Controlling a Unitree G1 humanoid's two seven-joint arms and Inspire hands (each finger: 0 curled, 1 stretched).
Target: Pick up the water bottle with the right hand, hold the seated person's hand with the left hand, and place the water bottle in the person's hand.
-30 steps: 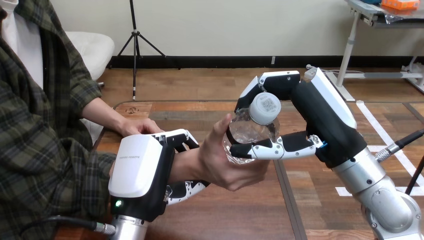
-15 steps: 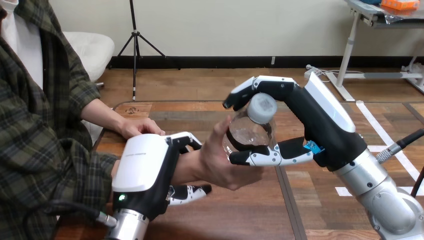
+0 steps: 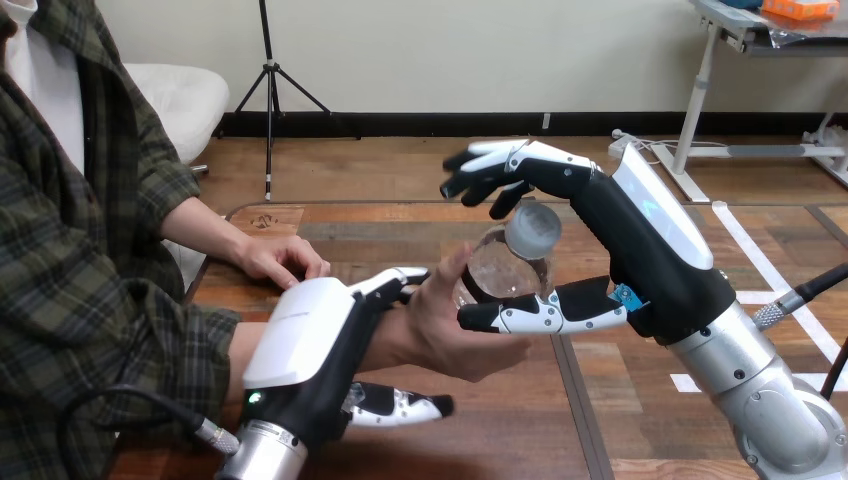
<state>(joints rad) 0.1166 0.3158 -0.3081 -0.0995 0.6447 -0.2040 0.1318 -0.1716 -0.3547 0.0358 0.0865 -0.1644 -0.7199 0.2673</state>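
R hand [image 3: 650,262] fingers wide over bottle [image 3: 503,268] | bottle in person's hand [image 3: 452,332] | L hand [image 3: 310,345] fingers straight, thumb under wrist [image 3: 384,337]

Clear glossy plastic: water bottle [image 3: 500,268], dead centre, matt pale cap [image 3: 532,228]. Glossy white shells over matt black plastic: left hand [image 3: 310,350] at 7 o'clock, right hand [image 3: 645,250] at 3 o'clock. Brushed silver metal: forearm [image 3: 765,405] at 4 o'clock. Smooth grained wood: table [image 3: 480,425].

The wooden table [image 3: 500,430] filled the lower frame; the person's hand at the frame's left [image 3: 282,258] rested on it.
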